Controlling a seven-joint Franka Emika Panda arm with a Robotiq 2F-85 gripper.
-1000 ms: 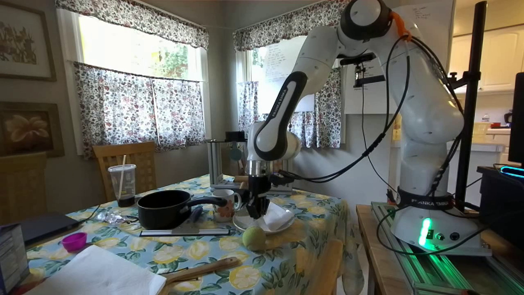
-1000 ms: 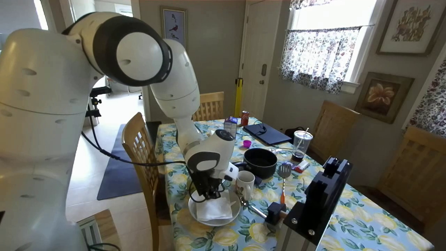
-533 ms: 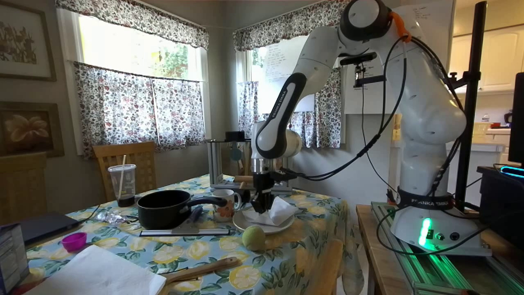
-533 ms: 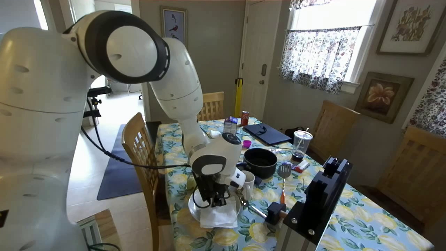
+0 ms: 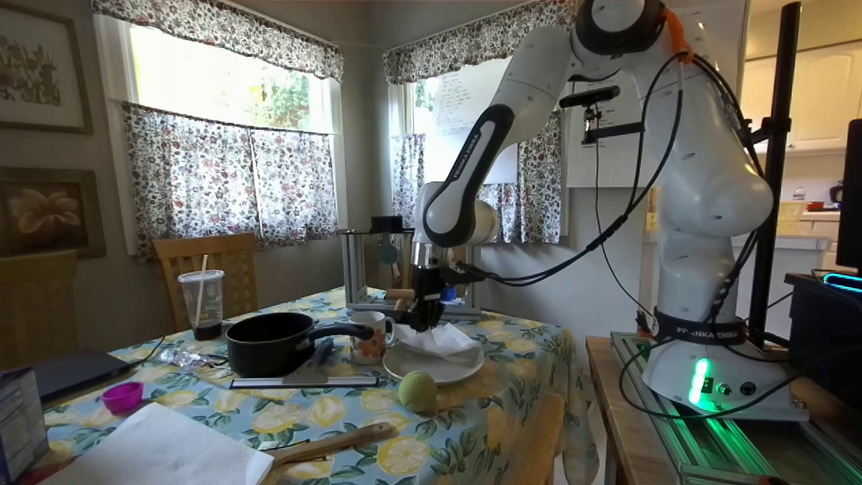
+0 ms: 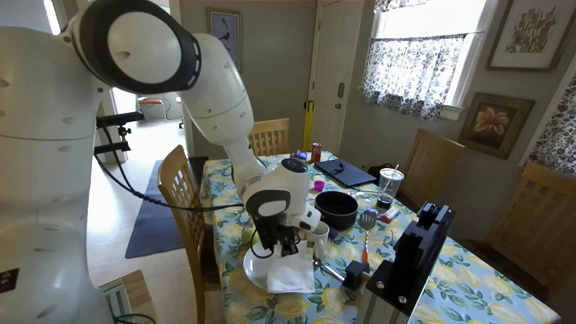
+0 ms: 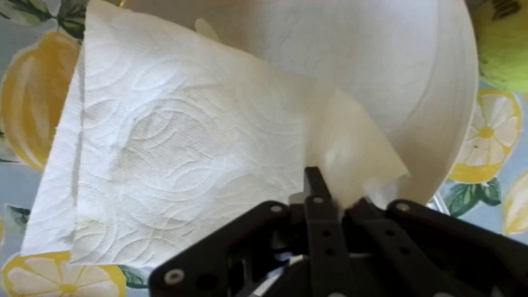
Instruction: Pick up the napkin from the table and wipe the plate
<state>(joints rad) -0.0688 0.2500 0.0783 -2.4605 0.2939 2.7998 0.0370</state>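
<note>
"So, still holding the napkin (image 7: pixel 185 165)?"

"Yes, pinched by a fold between the black fingers (image 7: pixel 319 202), clenched tight, with a corner sticking out to their right in the wrist view."

"Moved since a second ago?"

"Clearly. Laid mostly over the middle of the plate (image 5: pixel 458 372) then; drawn now toward the mug (image 6: pixel 320 238), lapping past the rim and out over the lemon-patterned tabletop (image 5: pixel 316 411). Cannot tell whether touching down there, or against the mug just beside."

"Uncovered anything?"

"Yes, more of the plate on the side near the yellow-green ball (image 5: pixel 417 393), in an exterior view. Raised the white arm (image 5: pixel 450 215) a little there, too."

"Shifted the plate as well?"

"No, left in the same spot, just beside the ball. Likewise with the black pan (image 5: pixel 269 345) near the mug: unmoved."
</note>
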